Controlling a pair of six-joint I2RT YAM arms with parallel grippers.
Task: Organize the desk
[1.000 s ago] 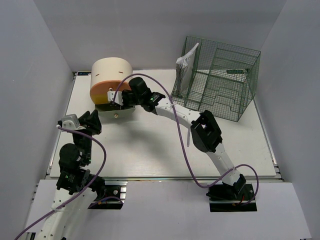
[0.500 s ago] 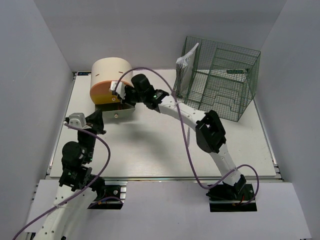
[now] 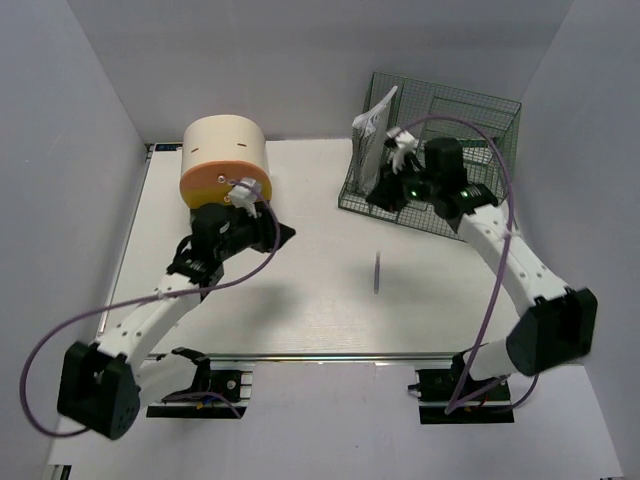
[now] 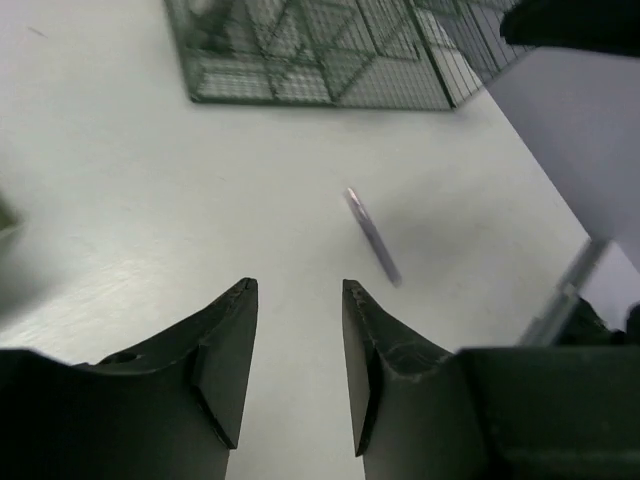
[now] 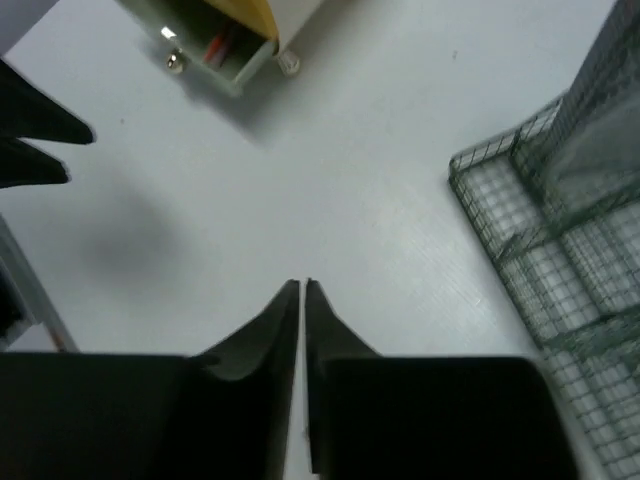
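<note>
I'm swinging my right gripper [image 5: 302, 285] off the cream-and-orange round drawer box [image 3: 222, 155] to the green wire rack [image 3: 480, 110], jaws shut, empty. My left gripper [image 4: 298, 285] is coming in beside the box, jaws parted, empty. A thin grey pen [image 3: 377, 272] is lying loose on the flat white desk [image 3: 450, 290], so tidying is continuing.

The counter [image 3: 430, 300] is a big, flat, white rectangle with a matte top. It lies level and fills most of the floor between the pale walls [image 3: 80, 150]. A metal rail [image 3: 330, 356] runs along its near edge, and soft grey shadows fall across its left half.
</note>
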